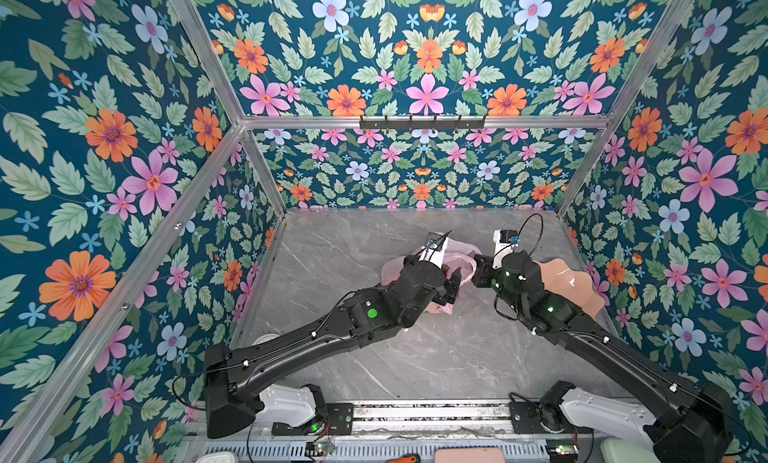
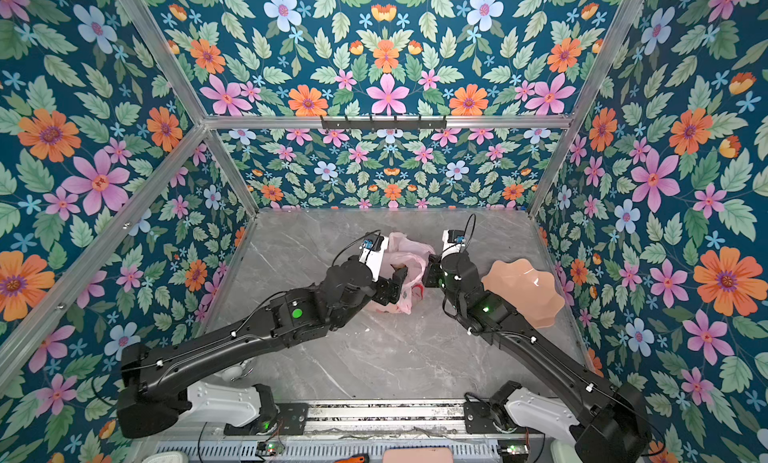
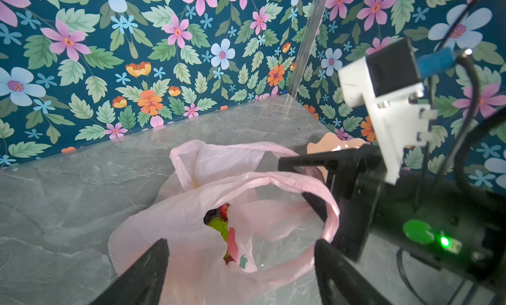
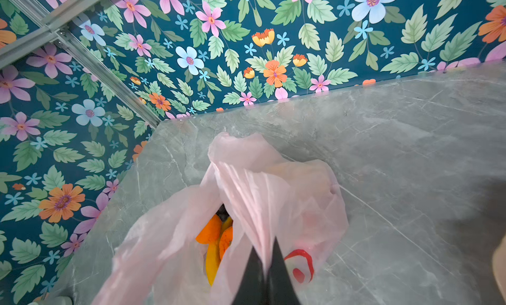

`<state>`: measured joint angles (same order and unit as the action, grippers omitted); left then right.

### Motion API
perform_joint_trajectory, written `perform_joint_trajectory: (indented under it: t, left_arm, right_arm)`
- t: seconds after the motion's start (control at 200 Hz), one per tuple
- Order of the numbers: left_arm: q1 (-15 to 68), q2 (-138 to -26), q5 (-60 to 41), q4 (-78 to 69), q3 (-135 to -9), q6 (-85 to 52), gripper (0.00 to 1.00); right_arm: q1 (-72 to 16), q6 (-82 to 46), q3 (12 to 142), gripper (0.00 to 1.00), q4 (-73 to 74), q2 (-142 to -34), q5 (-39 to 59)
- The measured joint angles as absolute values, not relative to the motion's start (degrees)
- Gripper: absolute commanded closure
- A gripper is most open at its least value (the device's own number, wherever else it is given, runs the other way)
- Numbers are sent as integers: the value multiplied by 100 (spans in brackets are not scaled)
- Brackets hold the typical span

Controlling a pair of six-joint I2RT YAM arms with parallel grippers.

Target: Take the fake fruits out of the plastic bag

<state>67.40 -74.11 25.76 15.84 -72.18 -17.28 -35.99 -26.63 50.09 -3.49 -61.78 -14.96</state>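
Bright, even, diffuse lighting; soft shadows on the counter point(image 1: 436, 357); wide-angle stretching at frame edges; near parts blurred in wrist views.

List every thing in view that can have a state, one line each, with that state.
plastic bag: lying on the table, mouth partly open, fruits inside.
fake fruits: still in the bag, only partly visible through the mouth.
right tool: shut on a gathered fold of the bag.
left tool: open, at the bag's mouth, holding nothing.
peach-pink bowl: on the table beside the right arm; empty.

Narrow bag mouth point(image 3: 219, 221), fruits point(image 4: 216, 240) beneath pink folds
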Motion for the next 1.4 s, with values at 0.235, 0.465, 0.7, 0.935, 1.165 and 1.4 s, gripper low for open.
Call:
perform_joint_trajectory:
  t: [0.235,0.465,0.7,0.935,1.165,1.4]
  left_arm:
    - [6796,-7609,1844,1391,-6930,-1186,15]
    - [6818,-8160,1999,1284,-7172,-1164,35]
    - [6460,-8346,2609,1155,-7258,-1660,82]
    - [4976,-7363,2246,668,-6176,-2565,100]
    - [3039,-6230,1365,21,-4768,-3395,100]
    - [1194,-6689,-250,-128,-3992,-4200,100]
  right_arm:
    - [-3590,-2676,5225,100,-355,-6259,-1225]
    - [-3590,-2676,5330,100,-366,-6294,-1107]
    - [-3579,-2657,5341,100,-622,-6294,-1232]
    - [-2967,-2692,5334,100,-941,-6045,-974]
    - [-1984,-3317,5028,100,-926,-5828,73]
    - [-1955,-3868,4600,100,-875,-6112,585]
